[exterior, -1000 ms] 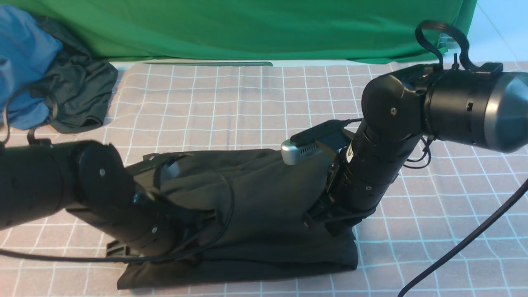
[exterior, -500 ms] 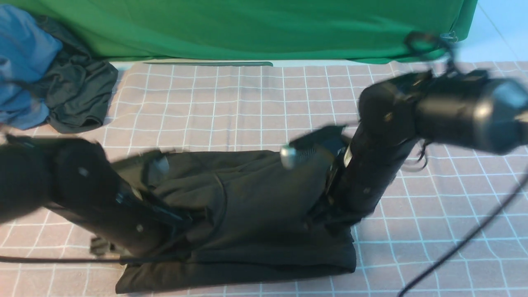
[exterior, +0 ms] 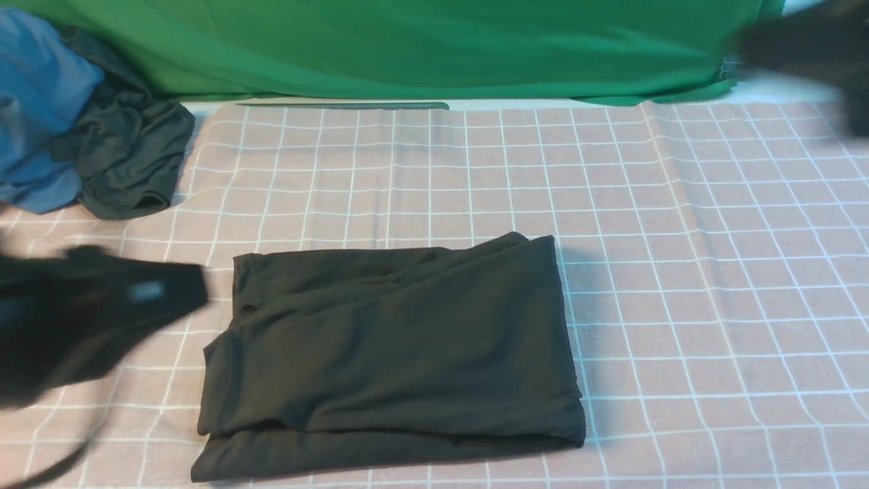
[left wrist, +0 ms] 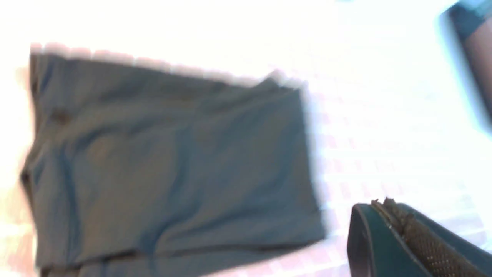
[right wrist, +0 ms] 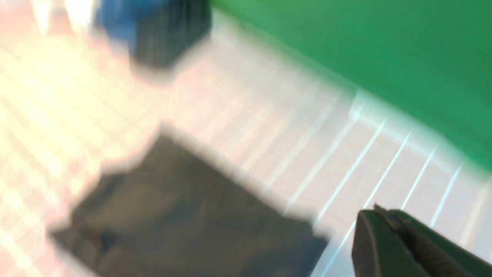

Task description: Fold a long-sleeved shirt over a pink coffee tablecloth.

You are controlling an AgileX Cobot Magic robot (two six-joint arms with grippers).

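The long-sleeved shirt [exterior: 390, 353] lay folded into a thick black rectangle on the near middle of the pink coffee tablecloth [exterior: 679, 272], untouched by either arm. Its mountain print did not show in any view. In the front view the left arm [exterior: 88, 326] was a dark blur beside the shirt's left edge, and the right arm [exterior: 808, 47] a dark smear at the far right corner. Only the wrist views showed the tools clearly. The left tool [left wrist: 399, 234] had its jaws pressed together, holding nothing, apart from the shirt [left wrist: 173, 165]. The right tool [right wrist: 399, 238] was likewise closed and empty, though cut off at the frame edge. Both wrist views were heavily blurred. At the far left sat a blue garment [exterior: 41, 109] against a dark grey garment [exterior: 129, 156]. A green cloth [exterior: 407, 47] hung behind.
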